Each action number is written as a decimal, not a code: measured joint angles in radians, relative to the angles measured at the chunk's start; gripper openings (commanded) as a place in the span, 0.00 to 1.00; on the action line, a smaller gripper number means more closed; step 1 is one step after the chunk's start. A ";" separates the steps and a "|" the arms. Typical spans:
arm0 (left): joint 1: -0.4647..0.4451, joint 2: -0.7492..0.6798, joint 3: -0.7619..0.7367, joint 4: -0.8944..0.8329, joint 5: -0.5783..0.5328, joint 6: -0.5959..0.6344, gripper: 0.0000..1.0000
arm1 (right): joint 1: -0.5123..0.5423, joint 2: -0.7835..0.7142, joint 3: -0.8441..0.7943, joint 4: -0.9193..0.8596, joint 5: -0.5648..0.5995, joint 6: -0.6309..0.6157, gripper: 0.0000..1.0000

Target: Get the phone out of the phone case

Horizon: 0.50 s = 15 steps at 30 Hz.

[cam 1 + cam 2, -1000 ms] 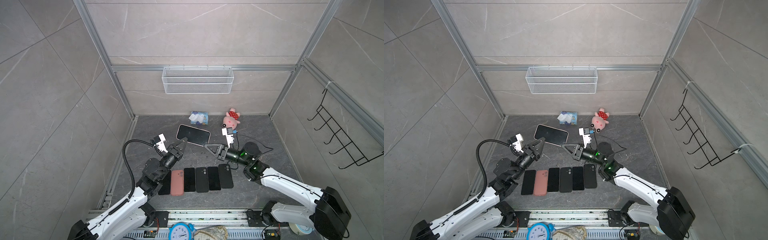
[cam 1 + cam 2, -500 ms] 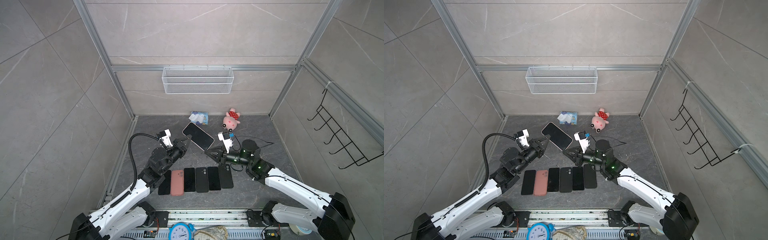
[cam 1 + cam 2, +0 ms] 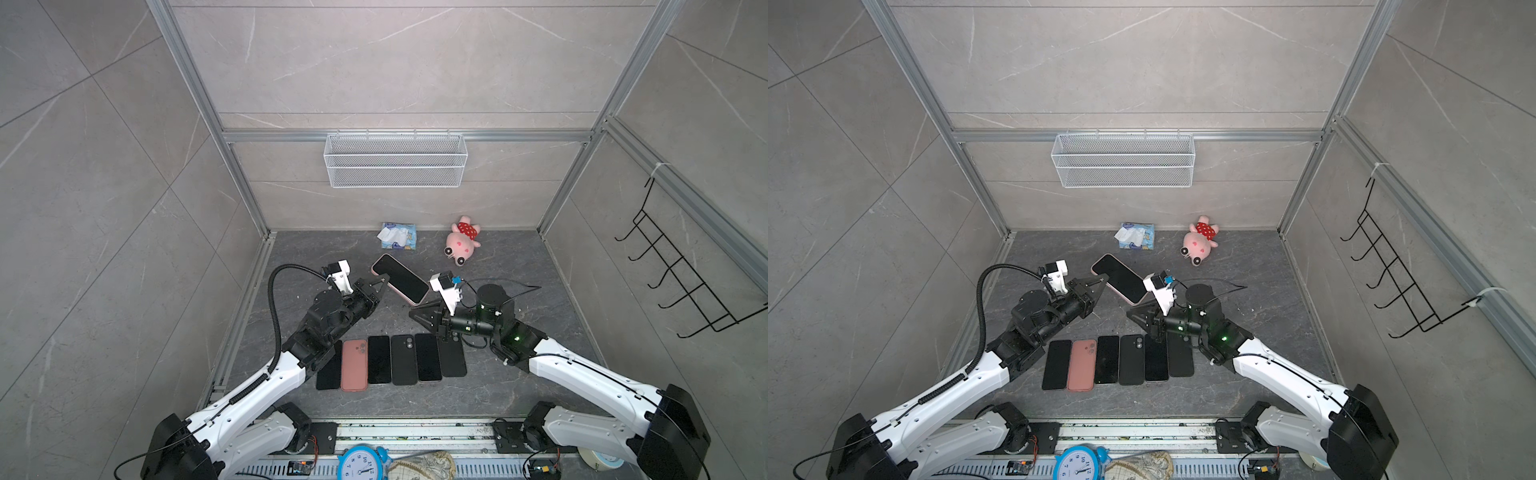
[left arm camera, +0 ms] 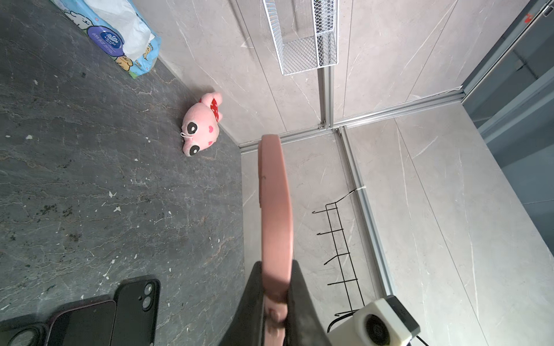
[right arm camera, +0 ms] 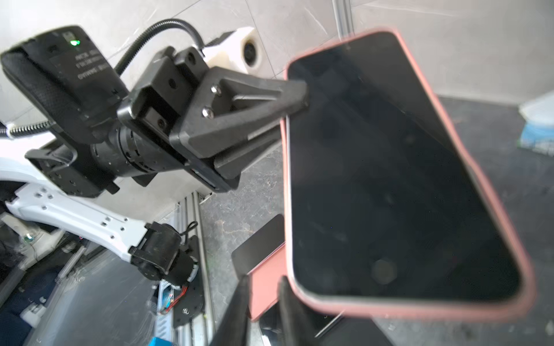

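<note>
The phone (image 3: 401, 278) (image 3: 1121, 279), black screen up, sits inside its pink phone case (image 5: 509, 311) and is held tilted above the floor. My left gripper (image 3: 384, 284) (image 3: 1102, 282) (image 4: 274, 269) is shut on the case's near left edge; in the left wrist view the case (image 4: 274, 209) runs edge-on out from between the jaws. My right gripper (image 3: 411, 309) (image 3: 1129, 312) (image 5: 262, 281) hangs just below the phone's lower right end, its jaws a little apart with nothing between them. Through the right wrist view the screen (image 5: 389, 179) fills most of the right half of the frame.
A row of several phones (image 3: 390, 359), one pink (image 3: 354, 365), lies on the floor under both arms. A tissue pack (image 3: 397, 236) and a pink plush pig (image 3: 461, 241) sit by the back wall. A wire basket (image 3: 395, 160) and a hook rack (image 3: 681, 286) hang on the walls.
The right gripper has let go of the phone's right end and dropped below it. The left gripper has swung the phone from level across to a diagonal and lowered it a little.
</note>
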 measured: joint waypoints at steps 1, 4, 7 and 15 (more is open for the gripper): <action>0.010 -0.005 0.002 -0.011 0.016 0.007 0.00 | -0.002 -0.023 -0.018 -0.018 0.010 -0.006 0.44; 0.053 -0.020 0.022 -0.051 0.085 0.035 0.00 | -0.005 -0.100 -0.055 -0.089 0.038 -0.010 0.51; 0.127 -0.030 0.058 -0.074 0.188 0.074 0.00 | -0.005 -0.179 -0.063 -0.167 0.070 -0.014 0.56; 0.318 0.038 0.213 -0.073 0.588 0.248 0.00 | -0.005 -0.201 0.039 -0.358 0.121 -0.082 0.59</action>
